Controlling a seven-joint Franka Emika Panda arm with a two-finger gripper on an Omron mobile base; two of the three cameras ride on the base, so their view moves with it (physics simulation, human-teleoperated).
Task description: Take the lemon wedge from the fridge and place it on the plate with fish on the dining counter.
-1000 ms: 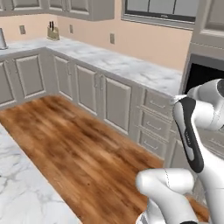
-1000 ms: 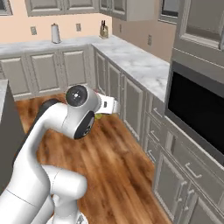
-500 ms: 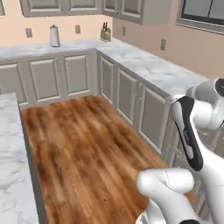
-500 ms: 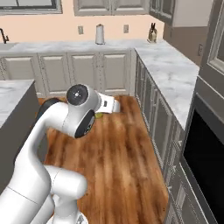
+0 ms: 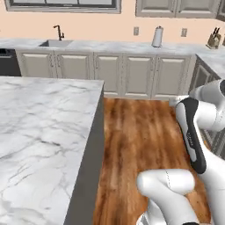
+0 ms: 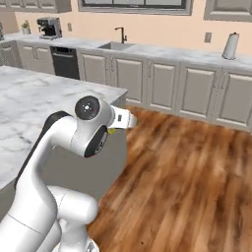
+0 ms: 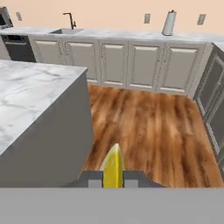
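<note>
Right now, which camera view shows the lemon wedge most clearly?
The hand view shows it best: the lemon wedge stands close to the camera, pinched between the fingertips of the gripper. In the right base view it is a tiny yellow spot under the hand. In the left base view I cannot make it out.

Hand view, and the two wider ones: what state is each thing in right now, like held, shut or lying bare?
lemon wedge: pinched upright between the fingers, carried above the wood floor
gripper: shut on the lemon wedge
dining counter: marble top bare where it shows
cabinet doors: all shut
paper towel roll: standing upright on the wall counter
</note>
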